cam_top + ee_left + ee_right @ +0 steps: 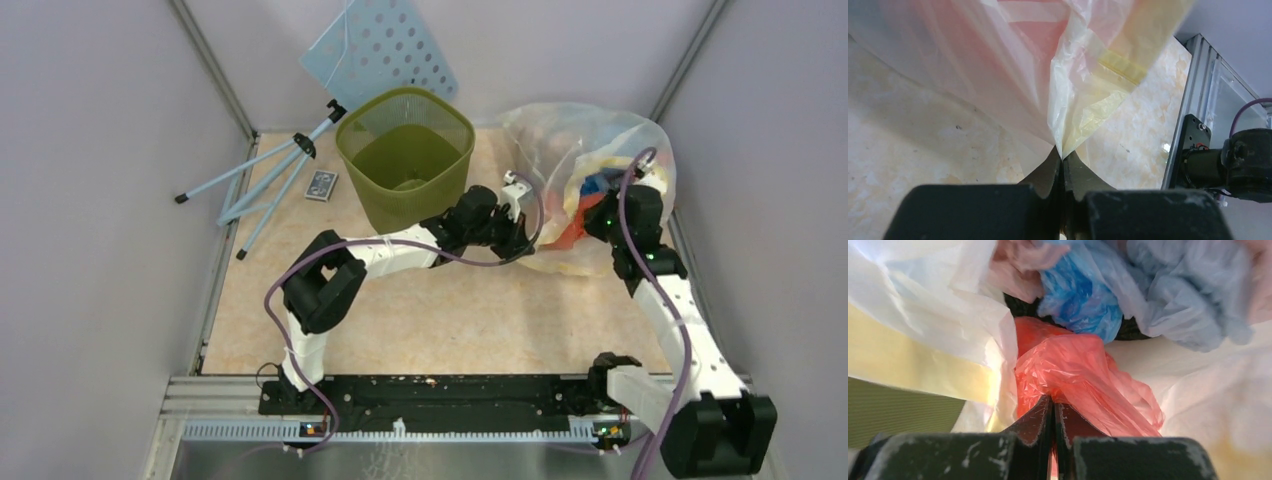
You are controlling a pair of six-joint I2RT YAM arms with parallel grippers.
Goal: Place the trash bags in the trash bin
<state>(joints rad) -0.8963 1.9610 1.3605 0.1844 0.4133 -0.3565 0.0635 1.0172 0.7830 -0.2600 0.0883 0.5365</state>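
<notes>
The orange-red trash bag (1083,375) sits inside the large clear bag (590,140), crumpled among other plastic. My right gripper (1053,407) reaches into that bag, and its two fingers are pressed together on a fold of the orange-red film, so I have it pinched. Just beyond it in the right wrist view lie a bright blue bag (1078,295) and a paler grey-blue bag (1188,295), both bunched up.

My left gripper (1062,160) is clamped onto a thin edge of the clear bag's film, well above the counter (420,310). The film fans up and away from the fingertips, with a yellowish strip along one fold.

From above, the clear bag rests at the far right of the counter, and the left arm is at its near-left side while the right arm reaches in over its near-right side. The trash bin (395,205) stands upright just left of the bag, at the back of the counter. The left arm's wrist lies near its front right corner.

Behind the bin a pale blue perforated panel (385,45) leans against the wall. A light blue tripod (265,180) lies to the bin's left, with a small dark card (321,185) beside it.
</notes>
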